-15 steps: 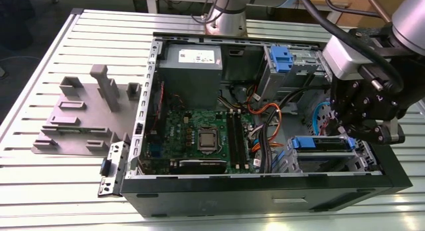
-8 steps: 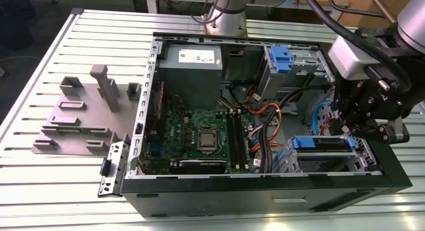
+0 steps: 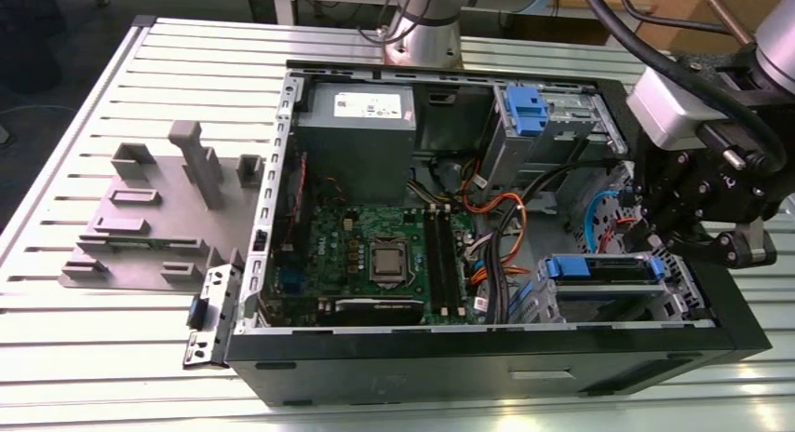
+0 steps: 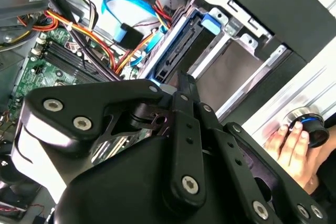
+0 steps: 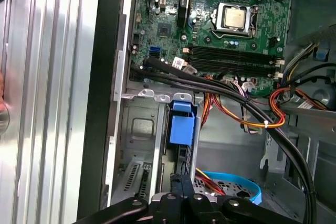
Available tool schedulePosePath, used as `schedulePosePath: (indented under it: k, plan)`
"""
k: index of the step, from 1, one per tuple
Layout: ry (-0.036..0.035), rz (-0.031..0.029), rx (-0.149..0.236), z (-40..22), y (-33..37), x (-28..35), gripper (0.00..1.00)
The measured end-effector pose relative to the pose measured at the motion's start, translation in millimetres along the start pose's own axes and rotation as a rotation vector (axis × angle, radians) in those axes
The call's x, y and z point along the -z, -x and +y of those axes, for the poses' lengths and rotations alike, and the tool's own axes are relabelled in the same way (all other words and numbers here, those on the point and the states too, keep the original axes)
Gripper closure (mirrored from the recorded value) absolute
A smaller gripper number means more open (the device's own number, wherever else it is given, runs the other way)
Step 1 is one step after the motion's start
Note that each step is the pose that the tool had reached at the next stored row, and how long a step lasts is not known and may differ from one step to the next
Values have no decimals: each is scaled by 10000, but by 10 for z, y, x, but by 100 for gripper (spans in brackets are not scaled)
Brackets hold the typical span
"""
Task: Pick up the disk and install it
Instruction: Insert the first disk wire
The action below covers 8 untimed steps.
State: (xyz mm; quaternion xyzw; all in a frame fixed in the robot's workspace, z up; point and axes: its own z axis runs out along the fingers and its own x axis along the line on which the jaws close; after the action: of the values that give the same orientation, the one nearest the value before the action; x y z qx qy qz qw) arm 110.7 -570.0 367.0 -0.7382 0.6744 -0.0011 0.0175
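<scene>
The disk [image 3: 604, 270] sits inside the drive bay at the open computer case's front corner, on the exterior view's right, with blue plastic rails at both ends. In the first wrist view its blue tab [image 5: 182, 127] stands in the metal bay, right beyond my fingertips. In the second wrist view the disk [image 4: 181, 51] shows as a dark slab with a blue edge. My gripper [image 3: 746, 253] hangs just over the case's edge beside that bay. Its fingers [image 5: 181, 183] are pressed together with nothing between them, and the gripper [image 4: 184, 85] points toward the disk.
The case [image 3: 497, 353] holds a green motherboard [image 3: 379, 255], a grey metal box [image 3: 354, 115], an upright cage with a blue latch [image 3: 528, 111] and loose cables [image 3: 497, 227]. A grey fixture [image 3: 149, 218] lies on the slatted table. A person's hand [image 4: 291, 145] rests beside the case.
</scene>
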Motion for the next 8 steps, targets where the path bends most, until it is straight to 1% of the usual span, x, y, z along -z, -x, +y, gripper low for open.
schedulePosePath:
  k: [2, 8]
  plan:
    - [1, 2, 12, -27, 1, -1, 89]
    - [2, 2, 42, -75, 2, -8, 89]
